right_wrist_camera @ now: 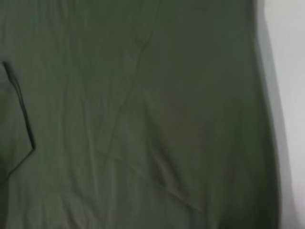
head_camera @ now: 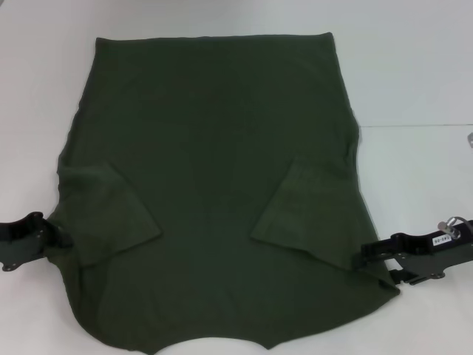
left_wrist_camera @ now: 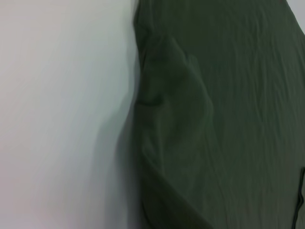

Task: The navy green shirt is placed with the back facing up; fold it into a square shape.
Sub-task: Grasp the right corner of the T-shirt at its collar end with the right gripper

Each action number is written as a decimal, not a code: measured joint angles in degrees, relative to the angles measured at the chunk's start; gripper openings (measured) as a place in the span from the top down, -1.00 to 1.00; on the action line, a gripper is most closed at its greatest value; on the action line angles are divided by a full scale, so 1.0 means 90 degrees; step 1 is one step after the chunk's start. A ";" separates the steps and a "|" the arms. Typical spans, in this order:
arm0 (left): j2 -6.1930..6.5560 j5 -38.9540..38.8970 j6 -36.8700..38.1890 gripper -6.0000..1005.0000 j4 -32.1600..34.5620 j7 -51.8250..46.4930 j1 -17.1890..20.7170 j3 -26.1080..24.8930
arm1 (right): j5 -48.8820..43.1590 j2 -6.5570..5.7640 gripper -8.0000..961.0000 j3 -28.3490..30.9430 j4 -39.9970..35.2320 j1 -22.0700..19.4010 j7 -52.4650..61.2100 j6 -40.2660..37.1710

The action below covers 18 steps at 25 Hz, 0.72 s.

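Lying spread plain-side up on the white table (head_camera: 414,66), the navy green shirt (head_camera: 214,148) fills most of the head view, its straight hem at the far end and its collar end running off the near edge, with both short sleeves already turned inward onto the body. It reads as soft, light cotton that will drape, crease and drag rather than hold a shape, so I judge it wants a pinch on a doubled edge, at a fold or seam, rather than on flat single cloth. The left gripper (head_camera: 59,238) sits at the shirt's left edge just beside the folded left sleeve (head_camera: 111,214), and the right gripper (head_camera: 367,255) sits at the shirt's right edge near the folded right sleeve (head_camera: 299,207); each seems to be at the cloth, the left one clamped on it, but I cannot tell whether the right one is clamped on it or released, since its fingertips are hidden. Bare table lies beyond the hem and to the right of the shirt, giving room to carry cloth; to the shirt's left the margin is narrower, and nothing else stands near its edges.
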 joint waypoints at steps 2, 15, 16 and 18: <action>0.0000 -0.0005 -0.0001 0.96 -0.0002 0.0000 0.0003 -0.0002 | 0.0000 0.0013 -0.87 0.0002 0.0000 0.0018 0.0000 0.0000; 0.0000 -0.0011 -0.0010 0.96 -0.0003 0.0016 0.0007 -0.0015 | -0.0119 -0.0125 -0.87 -0.0022 -0.0067 -0.0011 0.0025 -0.0016; 0.0000 -0.0011 -0.0011 0.96 -0.0003 0.0017 0.0011 -0.0018 | -0.0178 -0.0125 -0.87 -0.0024 -0.0064 -0.0011 0.0024 -0.0015; 0.0000 -0.0011 -0.0011 0.96 -0.0003 0.0018 0.0012 -0.0020 | -0.0233 -0.0119 -0.87 -0.0027 -0.0047 -0.0008 0.0012 -0.0013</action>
